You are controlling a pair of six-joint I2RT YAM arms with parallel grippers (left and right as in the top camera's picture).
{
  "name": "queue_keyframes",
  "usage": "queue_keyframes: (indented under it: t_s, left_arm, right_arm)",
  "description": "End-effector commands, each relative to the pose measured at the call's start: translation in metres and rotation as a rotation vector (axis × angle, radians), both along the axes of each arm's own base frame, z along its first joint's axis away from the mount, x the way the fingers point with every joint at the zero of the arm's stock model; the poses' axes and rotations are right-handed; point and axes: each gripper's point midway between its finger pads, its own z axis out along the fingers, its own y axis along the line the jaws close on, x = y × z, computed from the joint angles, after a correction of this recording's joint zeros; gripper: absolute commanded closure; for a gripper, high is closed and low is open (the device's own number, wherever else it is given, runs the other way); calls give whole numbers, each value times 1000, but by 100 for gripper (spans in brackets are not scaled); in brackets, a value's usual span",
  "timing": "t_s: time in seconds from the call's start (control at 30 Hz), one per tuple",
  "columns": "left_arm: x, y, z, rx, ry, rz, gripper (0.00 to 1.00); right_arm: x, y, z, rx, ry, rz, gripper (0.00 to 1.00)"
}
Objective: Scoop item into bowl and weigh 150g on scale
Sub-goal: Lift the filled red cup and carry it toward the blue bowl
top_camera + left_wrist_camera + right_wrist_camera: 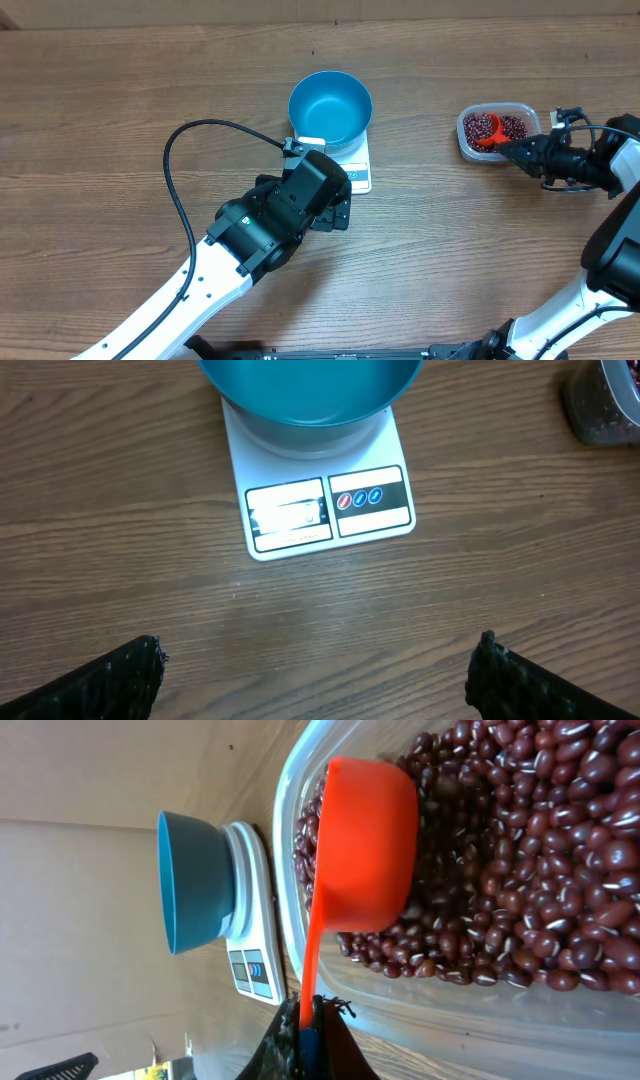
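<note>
Left gripper: raised over the table just near of the scale, jaws spread wide and holding nothing; in its wrist view both dark fingertips sit at the bottom corners with bare wood between them.
Left arm cable: black loop arching off the arm's left side above the table.
Scale: flat, white, on the table at mid-scene; the display window and the buttons lie along its near edge, the display to the left of the buttons. The reading is too blurred to make out.
Bowl: light blue, upright on the far part of the scale, covering most of the platform; from overhead only its blue inside shows.
Tub: clear plastic, on the table to the right of the scale and well apart from it.
Beans: dark red, heaped loose inside the tub.
Scoop: orange, its cup down among the beans at the tub's near-left side, its handle running up over the beans. Whether the cup holds beans cannot be told.
Right gripper: jaws clamped tight on the end of the scoop handle, just above the tub.
Table: brown wood grain under everything.
</note>
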Motion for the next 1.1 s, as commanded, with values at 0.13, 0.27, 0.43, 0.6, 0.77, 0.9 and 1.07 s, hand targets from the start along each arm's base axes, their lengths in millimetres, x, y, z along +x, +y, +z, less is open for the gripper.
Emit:
queue_keyframes:
  t_s: [0.13,0.27,0.43,0.6,0.77,0.9,1.07]
  left_arm:
    - [1,0,1,-2,-4,14,0]
    - [1,0,1,-2,-4,14,0]
    - [1,0,1,-2,-4,14,0]
    - [1,0,1,-2,-4,14,1]
    - [1,0,1,-2,-4,14,0]
    - [1,0,1,-2,-4,14,1]
    - [1,0,1,-2,-4,14,0]
  right_arm:
    - [-3,-8,2,50,-16,-27,96]
    - [-6,-18,6,73,-19,-58,96]
    - [-6,-18,19,134,-75,-64,96]
    - [-7,-16,22,151,-83,-60,96]
    - [-8,-14,26,178,-82,-63,96]
    - [-7,-12,36,234,-115,-66,96]
    - [-5,-9,50,308,-147,-75,96]
